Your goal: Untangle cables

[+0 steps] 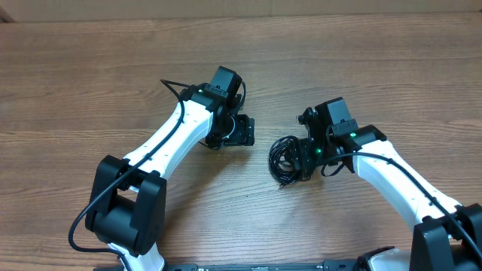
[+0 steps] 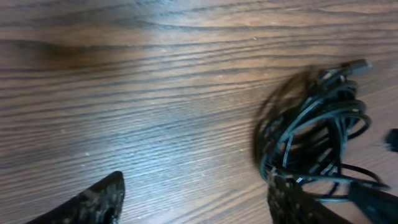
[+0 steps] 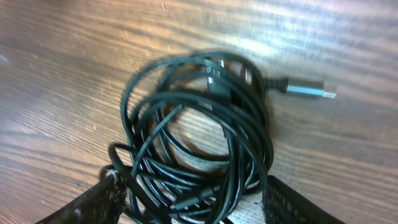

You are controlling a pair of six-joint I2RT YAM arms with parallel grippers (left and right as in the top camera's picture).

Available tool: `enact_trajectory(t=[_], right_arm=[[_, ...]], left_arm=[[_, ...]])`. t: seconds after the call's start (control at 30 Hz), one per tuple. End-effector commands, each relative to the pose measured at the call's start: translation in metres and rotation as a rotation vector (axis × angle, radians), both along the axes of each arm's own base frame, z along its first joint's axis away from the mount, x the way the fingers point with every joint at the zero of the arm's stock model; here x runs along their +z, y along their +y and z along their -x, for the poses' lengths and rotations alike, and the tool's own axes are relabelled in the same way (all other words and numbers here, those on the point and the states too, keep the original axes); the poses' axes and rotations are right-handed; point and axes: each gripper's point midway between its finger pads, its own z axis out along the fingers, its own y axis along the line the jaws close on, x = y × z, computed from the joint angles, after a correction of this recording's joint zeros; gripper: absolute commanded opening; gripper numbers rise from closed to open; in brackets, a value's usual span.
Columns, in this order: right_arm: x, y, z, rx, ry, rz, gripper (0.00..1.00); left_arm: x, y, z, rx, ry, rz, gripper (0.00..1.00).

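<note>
The cables [image 1: 284,159] are thin black cords wound in a loose coil on the wooden table, right of centre. In the right wrist view the cables [image 3: 199,130] fill the middle, and a silver-tipped plug [image 3: 308,90] sticks out to the right. My right gripper [image 3: 193,208] is open, its two fingers standing either side of the coil's near part. My left gripper [image 2: 199,205] is open over bare wood. The cables [image 2: 317,130] lie to its right, and its right finger [image 2: 298,202] is clear of the coil's edge. From overhead, the left gripper [image 1: 239,132] is left of the coil and the right gripper [image 1: 300,159] is at its right edge.
The wooden table [image 1: 113,68] stretches around both arms. Thick black wires run along the white left arm [image 1: 162,139] and the right arm [image 1: 399,177].
</note>
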Motion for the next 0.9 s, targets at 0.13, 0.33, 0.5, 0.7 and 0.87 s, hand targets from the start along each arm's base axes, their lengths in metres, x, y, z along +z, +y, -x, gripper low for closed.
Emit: enact_trajectory(t=[0.13, 0.33, 0.5, 0.7, 0.87], right_arm=[[-0.016, -0.005, 0.024, 0.003, 0.081, 0.017, 0.53], [-0.016, -0.005, 0.025, 0.003, 0.086, 0.019, 0.29], [-0.018, -0.008, 0.032, 0.004, 0.113, 0.028, 0.28], [-0.018, -0.009, 0.034, 0.003, 0.125, 0.032, 0.12], [-0.018, -0.009, 0.034, 0.003, 0.124, 0.032, 0.11]], left_arm=[[0.014, -0.021, 0.007, -0.021, 0.021, 0.110, 0.81], [0.017, -0.034, 0.008, -0.052, -0.003, 0.135, 0.81], [0.019, -0.046, 0.008, -0.087, -0.032, 0.151, 0.82], [0.020, -0.053, 0.007, -0.101, -0.052, 0.162, 0.81], [0.021, -0.055, 0.005, -0.105, -0.066, 0.169, 0.80]])
